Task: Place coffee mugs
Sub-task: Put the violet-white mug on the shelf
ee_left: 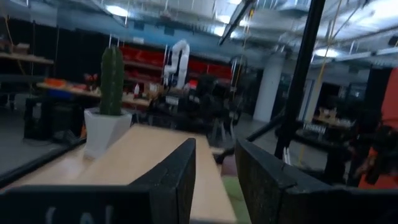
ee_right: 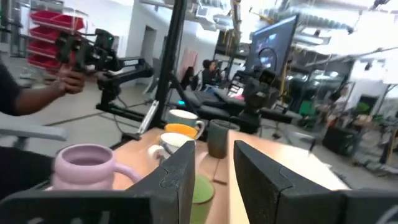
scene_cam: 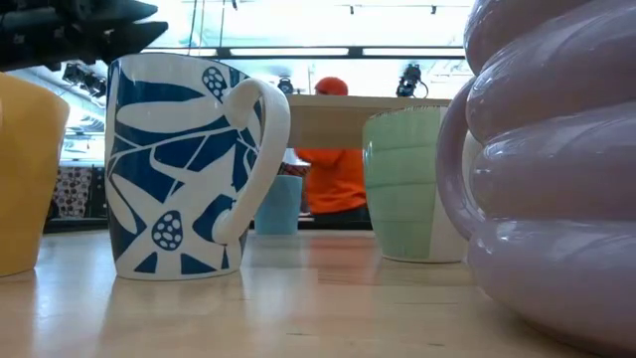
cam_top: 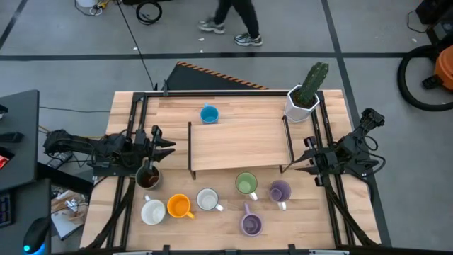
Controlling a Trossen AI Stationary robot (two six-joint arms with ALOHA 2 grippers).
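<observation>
Seven mugs stand on their bases near the table's front: dark brown [cam_top: 148, 178], white [cam_top: 153, 211], orange [cam_top: 178, 206], white/grey [cam_top: 207, 200], green [cam_top: 246, 184] and two purple [cam_top: 280, 190] [cam_top: 251, 224]. A blue mug [cam_top: 209, 113] stands behind the wooden riser [cam_top: 241, 145]. The low view shows a white mug with a blue leaf pattern [scene_cam: 184, 164], the green mug [scene_cam: 407, 184] and a purple mug [scene_cam: 556, 169] close up. My left gripper [cam_top: 166, 145] hangs open just beyond the brown mug. My right gripper [cam_top: 301, 157] is open at the riser's right end, above the purple mug [ee_right: 87, 165].
A white hexagonal pot with a cactus [cam_top: 304, 99] stands at the far right corner, by the riser's right leg. The riser spans the table's middle between both arms. A person walks on the floor beyond the table [cam_top: 233, 21], and a person's arm [ee_right: 31, 93] shows in the right wrist view.
</observation>
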